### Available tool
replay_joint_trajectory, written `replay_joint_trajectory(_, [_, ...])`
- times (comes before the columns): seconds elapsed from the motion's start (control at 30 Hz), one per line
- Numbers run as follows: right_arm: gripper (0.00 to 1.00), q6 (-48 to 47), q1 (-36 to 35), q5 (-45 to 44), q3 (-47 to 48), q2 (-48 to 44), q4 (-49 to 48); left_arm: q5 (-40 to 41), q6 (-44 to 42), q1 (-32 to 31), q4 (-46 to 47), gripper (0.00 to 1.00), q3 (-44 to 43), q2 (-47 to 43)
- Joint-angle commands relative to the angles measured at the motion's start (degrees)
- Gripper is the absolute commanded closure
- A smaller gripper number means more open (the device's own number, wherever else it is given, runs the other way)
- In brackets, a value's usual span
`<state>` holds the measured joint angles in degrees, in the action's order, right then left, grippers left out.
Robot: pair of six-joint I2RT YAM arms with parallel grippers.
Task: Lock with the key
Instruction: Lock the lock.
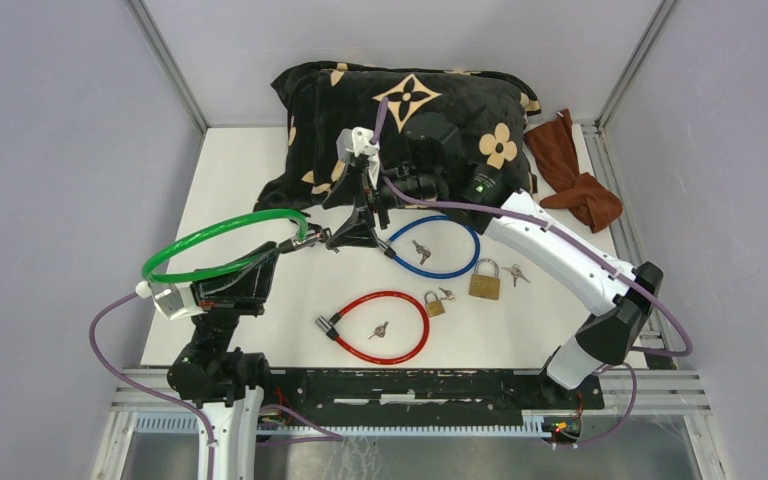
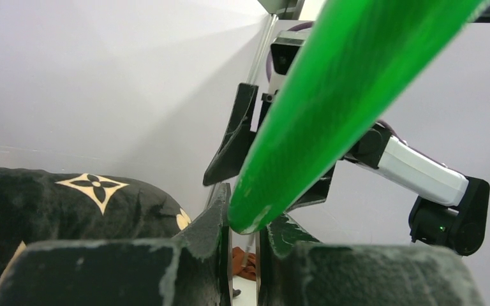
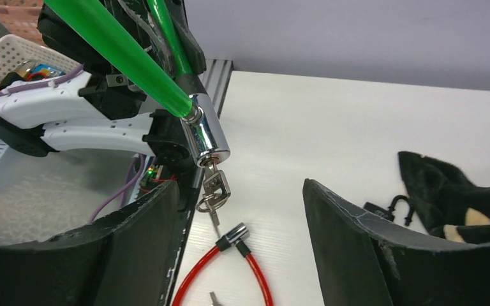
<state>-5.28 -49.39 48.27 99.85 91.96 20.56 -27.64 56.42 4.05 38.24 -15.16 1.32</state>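
L jaws clamped on green lock (image 1: 210, 245) cable close to its chrome barrel (image 3: 205, 137), loop held up off surface (image 1: 230, 170). Key (image 3: 214, 188) hung from barrel end. R jaws apart, key btw them, untouched.

A robotics lab cell. Plain grey walls (image 1: 60, 150) and aluminium framing (image 1: 165, 62) enclose a white table (image 1: 235, 170). A cabled left arm (image 1: 222, 290) and right arm (image 1: 560, 255) are bolted to its rail (image 1: 410, 385).
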Motion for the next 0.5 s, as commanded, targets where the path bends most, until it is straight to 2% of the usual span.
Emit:
replay_joint_trajectory(0.0, [0.25, 2.3, -0.2, 4.1, 2.3, 1.0, 0.8, -0.1, -1.0, 0.3, 2.4, 0.98, -2.5, -0.6])
replay_joint_trajectory(0.33, [0.5, 5.1, -0.3, 7.0, 0.0, 1.7, -2.8, -0.1, -0.9, 0.3, 2.0, 0.98, -2.4, -0.5])
replay_joint_trajectory(0.47, [0.5, 5.0, -0.4, 6.8, -0.2, 1.9, -2.7, 0.0, -1.0, 0.3, 2.0, 0.98, -2.4, -0.5])
